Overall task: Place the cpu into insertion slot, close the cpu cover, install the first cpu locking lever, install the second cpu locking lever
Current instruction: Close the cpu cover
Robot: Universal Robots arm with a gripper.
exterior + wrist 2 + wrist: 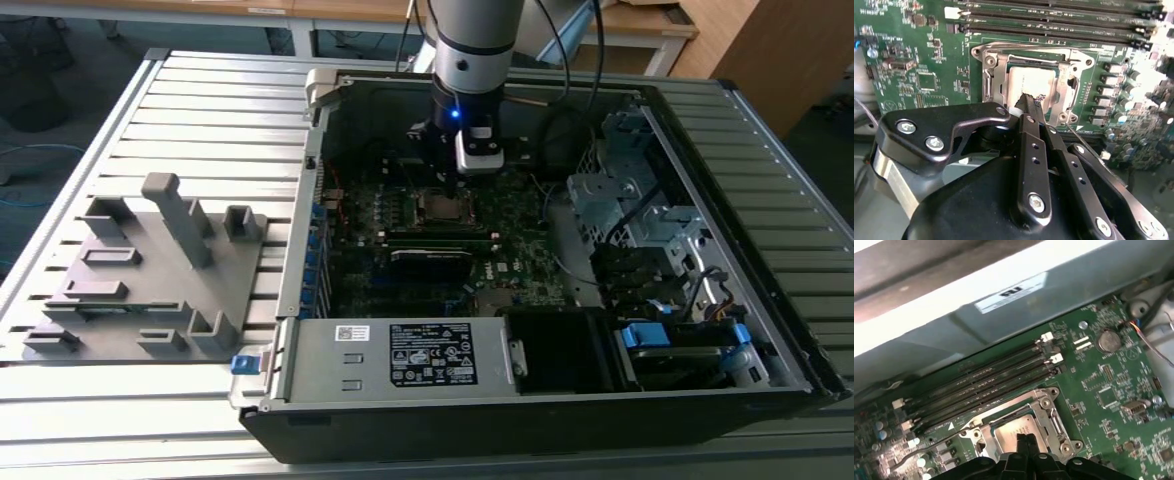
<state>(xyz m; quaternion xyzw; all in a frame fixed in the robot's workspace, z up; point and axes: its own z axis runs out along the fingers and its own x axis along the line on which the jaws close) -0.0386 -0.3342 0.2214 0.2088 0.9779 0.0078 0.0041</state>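
silvery cpu [1029, 80] is lying in the insertion slot [1072, 85] beneath the cpu cover [999, 82]; the gripper [1026, 98], fingers pressing together, is seemingly closing that cover, calling for a gentle, straight push.

I count one open black metal computer case [534, 430] holding one green motherboard [514, 285]. On the board there is one small square silvery-grey cpu [1031, 82] and one thin silvery metal cpu cover [996, 75]. In the first wrist view I make out four long black memory slots [979, 385] and one round silver coin battery [1108, 340]. One grey plastic fixture block [147, 270]. One gripper [1026, 98], with two black metal fingers [1030, 150].
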